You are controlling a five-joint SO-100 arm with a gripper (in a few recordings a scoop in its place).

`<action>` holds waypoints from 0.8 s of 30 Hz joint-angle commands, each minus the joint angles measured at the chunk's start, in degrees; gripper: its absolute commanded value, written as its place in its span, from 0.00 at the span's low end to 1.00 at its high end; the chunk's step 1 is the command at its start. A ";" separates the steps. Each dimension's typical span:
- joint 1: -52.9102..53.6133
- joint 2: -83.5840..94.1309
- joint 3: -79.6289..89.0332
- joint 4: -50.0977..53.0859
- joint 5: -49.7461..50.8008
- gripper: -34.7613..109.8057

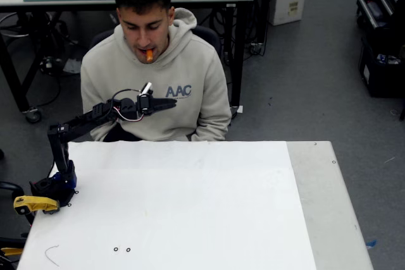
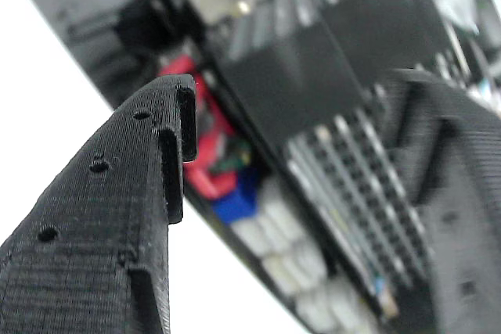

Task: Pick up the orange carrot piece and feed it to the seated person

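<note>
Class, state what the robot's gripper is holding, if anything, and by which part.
Nothing: the black gripper is open and empty; the orange carrot piece sits in the seated person's mouth.

Arm point(image 1: 82, 124): we see black links rising from a blue-black base beside the table's point(image 1: 190, 207) left edge.
Cables: red and black loops.
Gripper point(image 1: 166, 103): black printed fingers point(image 2: 117, 217), layered ridges, small round holes.

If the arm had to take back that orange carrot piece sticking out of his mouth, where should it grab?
Grip the free lower end of the orange carrot piece, coming from below and in front. The upper end is held between the seated person's lips, so the protruding stub is all that is reachable. The gripper is open, at his chest.
</note>
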 commanded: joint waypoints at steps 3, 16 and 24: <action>3.69 5.71 2.90 0.53 0.18 0.22; 2.90 28.92 35.24 0.53 0.53 0.22; -6.77 46.41 54.32 0.44 15.91 0.22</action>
